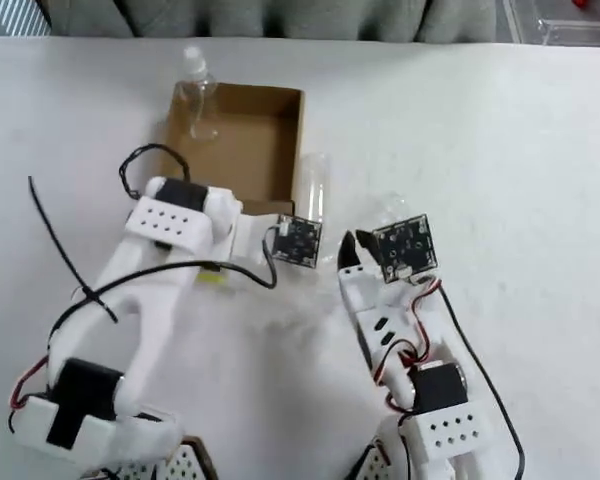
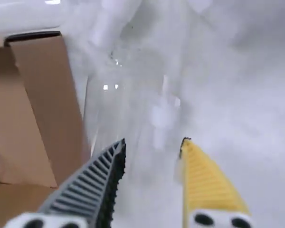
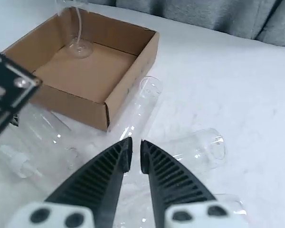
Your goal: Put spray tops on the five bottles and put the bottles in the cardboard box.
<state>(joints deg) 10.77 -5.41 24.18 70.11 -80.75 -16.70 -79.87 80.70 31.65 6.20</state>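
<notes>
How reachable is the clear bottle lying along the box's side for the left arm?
Probably yes: its open end effector sits right before the bottle, nothing between, the box wall alongside.

Table [image 1: 540, 150]: white, wide.
Curtain [image 3: 218, 19]: grey folds, there behind the far edge.
Clear container [image 1: 565, 25]: far corner.

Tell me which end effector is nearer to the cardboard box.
Left. The left end effector is close beside the cardboard box; the right end effector is farther off, with a lying clear bottle between it and the box.
</notes>
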